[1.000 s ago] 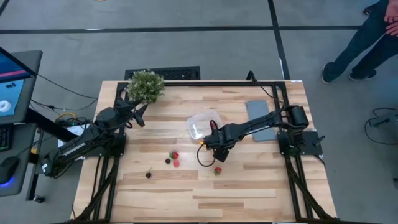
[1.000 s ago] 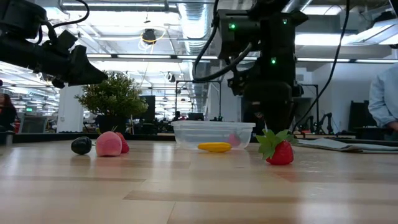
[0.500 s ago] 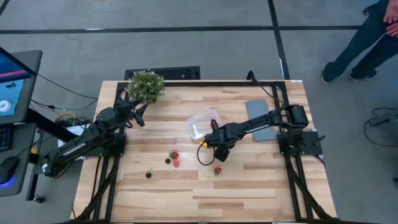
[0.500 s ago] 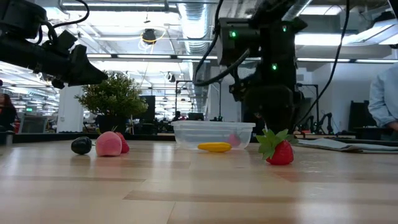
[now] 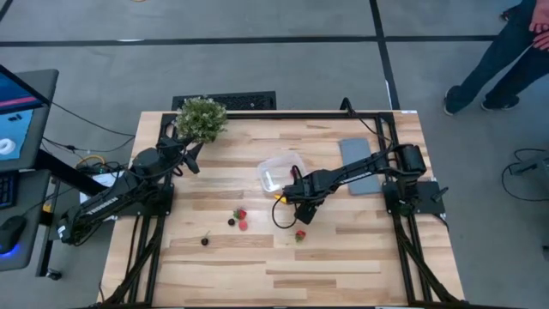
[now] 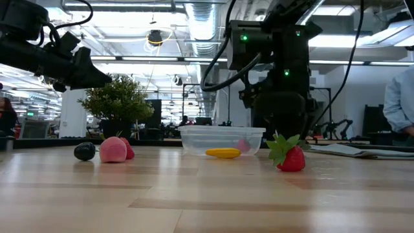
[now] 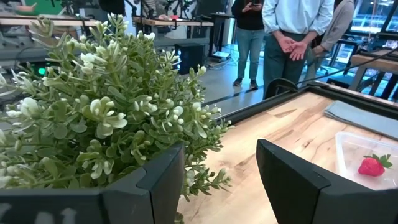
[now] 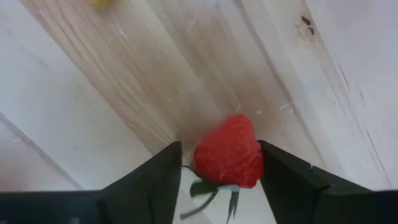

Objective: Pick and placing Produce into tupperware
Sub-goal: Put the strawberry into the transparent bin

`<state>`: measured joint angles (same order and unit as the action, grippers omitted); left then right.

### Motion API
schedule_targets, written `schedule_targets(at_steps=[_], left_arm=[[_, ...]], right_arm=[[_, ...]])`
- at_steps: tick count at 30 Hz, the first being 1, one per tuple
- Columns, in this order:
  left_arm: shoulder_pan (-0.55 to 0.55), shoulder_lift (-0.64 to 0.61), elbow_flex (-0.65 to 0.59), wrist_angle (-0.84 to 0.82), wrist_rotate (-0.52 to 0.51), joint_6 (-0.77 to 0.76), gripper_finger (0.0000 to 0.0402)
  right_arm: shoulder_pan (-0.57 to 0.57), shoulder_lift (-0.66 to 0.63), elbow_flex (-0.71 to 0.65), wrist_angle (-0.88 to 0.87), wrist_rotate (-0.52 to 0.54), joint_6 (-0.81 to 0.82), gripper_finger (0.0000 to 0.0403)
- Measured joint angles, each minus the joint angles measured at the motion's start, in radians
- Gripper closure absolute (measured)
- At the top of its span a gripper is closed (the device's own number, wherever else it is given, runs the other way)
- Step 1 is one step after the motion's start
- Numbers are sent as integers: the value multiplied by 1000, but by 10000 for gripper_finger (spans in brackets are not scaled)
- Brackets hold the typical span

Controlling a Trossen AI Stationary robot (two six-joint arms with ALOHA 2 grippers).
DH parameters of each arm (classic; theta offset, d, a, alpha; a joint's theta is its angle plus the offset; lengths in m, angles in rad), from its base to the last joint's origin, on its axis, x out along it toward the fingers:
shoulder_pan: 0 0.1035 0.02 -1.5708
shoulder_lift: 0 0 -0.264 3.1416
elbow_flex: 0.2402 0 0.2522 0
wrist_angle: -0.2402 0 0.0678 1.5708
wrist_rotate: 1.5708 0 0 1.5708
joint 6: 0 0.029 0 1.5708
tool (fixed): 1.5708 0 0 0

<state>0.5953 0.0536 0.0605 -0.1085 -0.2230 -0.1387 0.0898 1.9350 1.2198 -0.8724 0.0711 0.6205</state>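
Observation:
My right gripper [image 5: 302, 213] hangs open near the table's middle. In the right wrist view its fingers stand on either side of a red strawberry [image 8: 230, 152] without touching it. That strawberry [image 5: 300, 234] lies on the wood. The clear tupperware [image 5: 281, 172] stands just beyond it and holds one strawberry [image 7: 372, 165]. A yellow piece [image 5: 279, 196] lies at the tub's near side. Two more red pieces [image 5: 243, 220] and a dark berry [image 5: 232, 221] lie left of the right gripper. Another berry [image 5: 205, 241] lies nearer. My left gripper [image 5: 194, 159] waits open by the potted plant [image 5: 201, 118].
A flat grey slab [image 5: 358, 163] lies right of the tub under the right arm. The plant stands at the far left corner, filling much of the left wrist view. A person [image 5: 506, 51] stands beyond the far right corner. A monitor [image 5: 17, 112] sits off the left edge.
My right arm has shifted only slightly above the strawberry; the produce and the tub have stayed where they were.

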Motion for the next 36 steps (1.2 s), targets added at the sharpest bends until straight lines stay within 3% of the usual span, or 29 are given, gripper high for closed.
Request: schedule_targets(at_steps=[7,17,24,36], left_arm=[[0,0,0,0,-1,0,210],[0,0,0,0,-2,0,210],[0,0,0,1,-2,-1,210],[0,0,0,2,-2,-1,210]], right_arm=[[0,0,0,0,2,0,244],[0,1,0,-2,5,8,222],[-1,3,7,-20,7,7,244],[-34,6,173,-278,31,-50,233]])
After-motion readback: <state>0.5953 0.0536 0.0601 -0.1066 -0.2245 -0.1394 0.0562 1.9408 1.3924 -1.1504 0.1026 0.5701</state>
